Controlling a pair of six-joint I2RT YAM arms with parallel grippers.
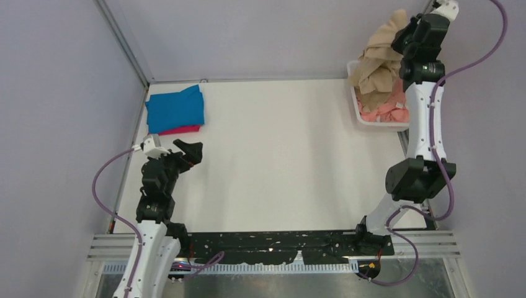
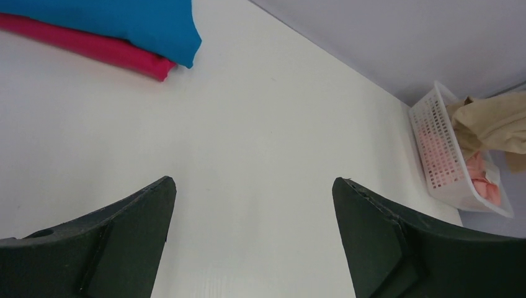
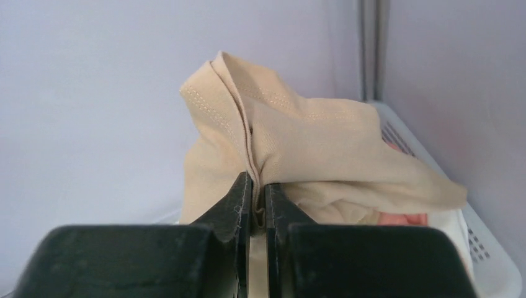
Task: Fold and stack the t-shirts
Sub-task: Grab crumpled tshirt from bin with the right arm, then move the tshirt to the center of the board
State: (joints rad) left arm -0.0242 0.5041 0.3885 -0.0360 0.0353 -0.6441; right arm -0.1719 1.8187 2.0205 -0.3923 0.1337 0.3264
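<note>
A tan-beige t-shirt (image 1: pixel 379 62) hangs lifted out of the white basket (image 1: pixel 360 110) at the back right. My right gripper (image 3: pixel 258 186) is shut on a seamed fold of this tan shirt (image 3: pixel 298 143), high above the basket. A salmon pink t-shirt (image 1: pixel 387 112) lies crumpled in the basket under it. A folded bright blue t-shirt (image 1: pixel 175 108) rests on a folded magenta-red t-shirt (image 1: pixel 183 130) at the back left. My left gripper (image 1: pixel 186 152) hovers in front of that stack, open, with only bare table between its fingers (image 2: pixel 136 217).
The basket (image 2: pixel 437 155) stands against the right wall, its rim close to the right arm. Grey walls close in the table at the back and both sides. A black rail runs along the near edge between the arm bases.
</note>
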